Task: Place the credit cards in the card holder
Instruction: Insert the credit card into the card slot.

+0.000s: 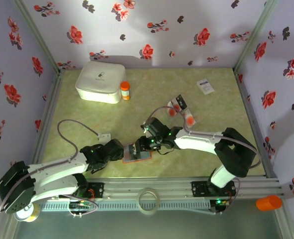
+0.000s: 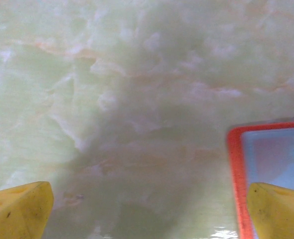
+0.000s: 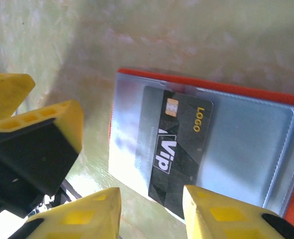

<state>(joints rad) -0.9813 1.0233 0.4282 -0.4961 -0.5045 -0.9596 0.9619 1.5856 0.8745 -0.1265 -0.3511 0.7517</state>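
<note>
The orange card holder lies open on the table in front of both arms, its grey-blue inner panel facing up. A dark credit card with white and gold print lies on that panel, its far end under the clear pocket. My right gripper is closing, its yellow fingers either side of the card's near end. My left gripper is open just left of the holder, one fingertip over the orange rim. One more dark credit card and white, red-blotched cards lie further back.
A white box and an orange-capped bottle stand at the back left. At the back right lies a white printed card. A tape ring rests on the front rail. Flowered walls enclose the green table.
</note>
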